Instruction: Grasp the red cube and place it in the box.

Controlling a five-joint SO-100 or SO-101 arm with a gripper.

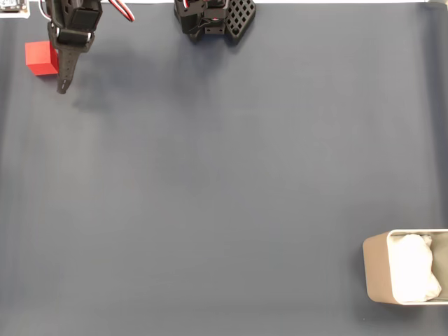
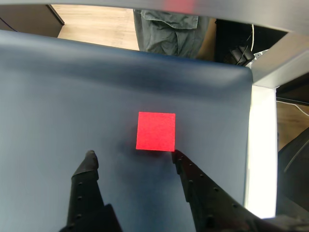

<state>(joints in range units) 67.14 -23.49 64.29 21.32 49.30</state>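
Observation:
The red cube (image 1: 40,57) sits on the dark blue mat at the far top left of the fixed view, right beside my gripper (image 1: 63,82), whose dark fingers point down the picture. In the wrist view the red cube (image 2: 155,131) lies flat just beyond the fingertips, nearer the right finger (image 2: 179,158) than the left finger (image 2: 90,159). My gripper (image 2: 133,157) is open and holds nothing. The beige box (image 1: 381,273) with white wrinkly lining (image 1: 414,274) stands at the bottom right corner, far from the cube.
The arm's black base (image 1: 213,17) with a perforated part sits at the top middle. The mat (image 1: 224,182) stretches wide between cube and box. In the wrist view the mat ends at a white table edge (image 2: 260,145), and grey-green trousers (image 2: 166,34) show beyond.

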